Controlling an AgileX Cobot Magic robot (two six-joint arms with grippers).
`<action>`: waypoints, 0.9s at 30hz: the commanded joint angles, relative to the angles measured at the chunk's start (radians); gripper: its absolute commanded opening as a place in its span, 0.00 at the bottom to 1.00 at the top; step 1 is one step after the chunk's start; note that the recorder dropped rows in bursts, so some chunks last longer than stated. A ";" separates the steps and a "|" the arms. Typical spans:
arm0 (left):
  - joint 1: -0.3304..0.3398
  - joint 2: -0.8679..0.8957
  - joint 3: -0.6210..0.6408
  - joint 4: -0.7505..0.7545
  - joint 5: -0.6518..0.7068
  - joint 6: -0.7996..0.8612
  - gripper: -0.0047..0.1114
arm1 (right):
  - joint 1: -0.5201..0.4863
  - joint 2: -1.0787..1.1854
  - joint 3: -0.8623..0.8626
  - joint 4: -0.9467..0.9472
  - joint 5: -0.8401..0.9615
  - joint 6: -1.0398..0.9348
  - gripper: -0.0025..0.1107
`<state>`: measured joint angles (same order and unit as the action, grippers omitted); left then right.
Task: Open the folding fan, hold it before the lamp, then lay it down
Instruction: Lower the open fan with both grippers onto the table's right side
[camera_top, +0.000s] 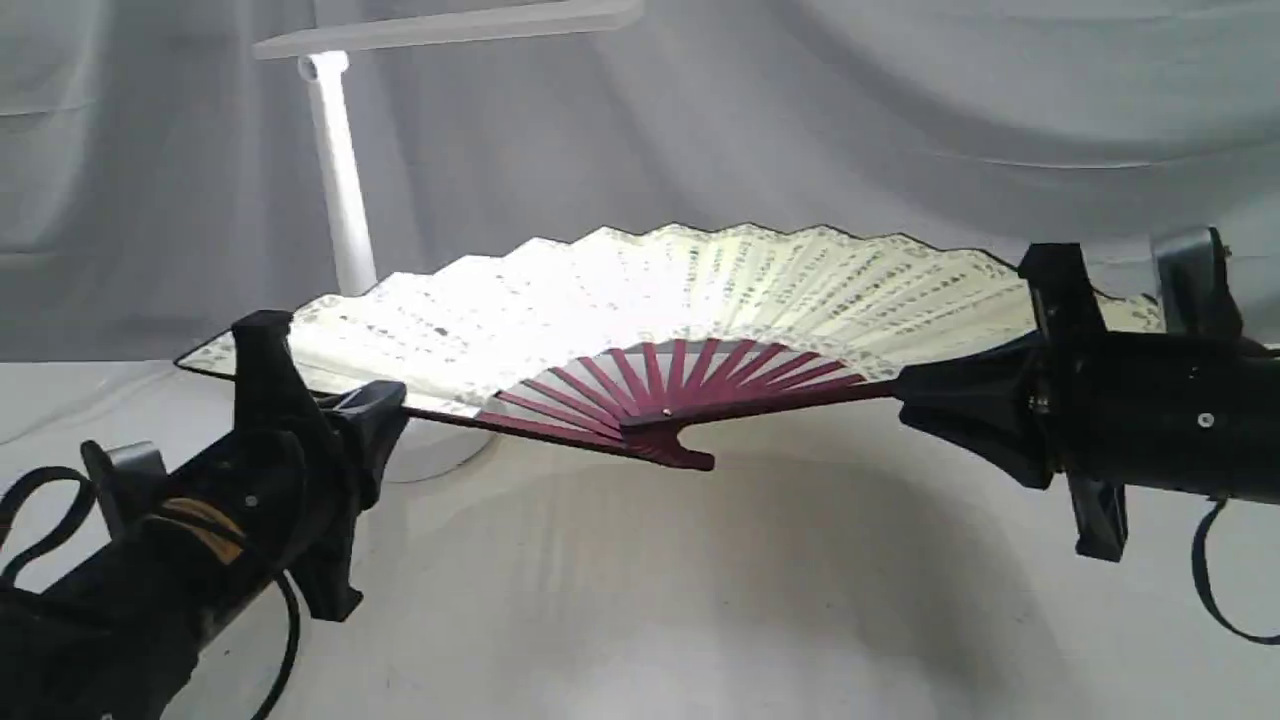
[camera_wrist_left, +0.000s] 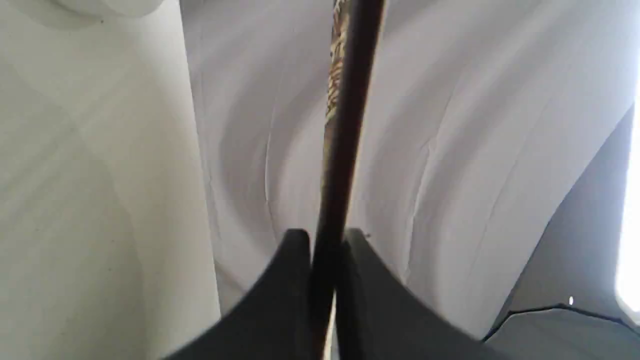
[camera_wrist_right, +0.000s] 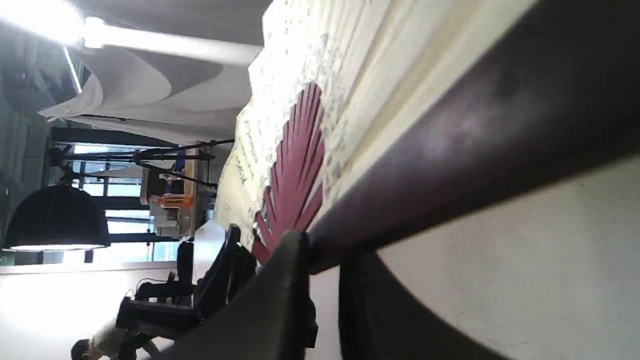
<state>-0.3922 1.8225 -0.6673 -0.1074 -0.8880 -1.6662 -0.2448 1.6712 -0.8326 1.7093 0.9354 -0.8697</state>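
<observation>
While looking across the bench (camera_top: 700, 600), found the fan (camera_top: 680, 290) spread fully open and held clear of that surface, tilted nearly flat, cream pleated face up, pivot toward the camera. Saw the left end effector (camera_top: 395, 405) pinched tight on the left outer rib, near the paper's inner edge; checked in the left wrist view and found that dark rib squeezed between both fingers (camera_wrist_left: 295, 260). Saw the right end effector (camera_top: 905, 390) clamped narrow on the right outer rib, also near the paper's inner edge; checked in the right wrist view and found the rib caught between its fingers. Found the maroon ribs (camera_top: 660, 375) splayed from the pivot, midway between the two end effectors. Placed the lamp (camera_top: 340, 190) behind the fan's left half: stem upright, light bar level above the paper, base partly hidden beneath the fan. Noted bright light washing over the left pleats and a streaked shadow (camera_top: 620, 560) on the bench below. Noted grey cloth (camera_top: 900, 120) behind everything
</observation>
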 joint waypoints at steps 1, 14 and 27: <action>-0.004 0.037 -0.016 -0.099 -0.086 -0.036 0.04 | -0.056 0.052 0.009 -0.041 -0.110 -0.038 0.02; -0.087 0.208 -0.131 -0.114 -0.129 -0.059 0.04 | -0.186 0.187 0.009 -0.073 -0.051 -0.103 0.02; -0.155 0.356 -0.283 -0.097 -0.131 -0.057 0.04 | -0.287 0.268 0.009 -0.091 -0.052 -0.154 0.02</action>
<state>-0.5549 2.1806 -0.9301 -0.1423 -0.9370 -1.6882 -0.5023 1.9241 -0.8308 1.6505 1.0017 -0.9775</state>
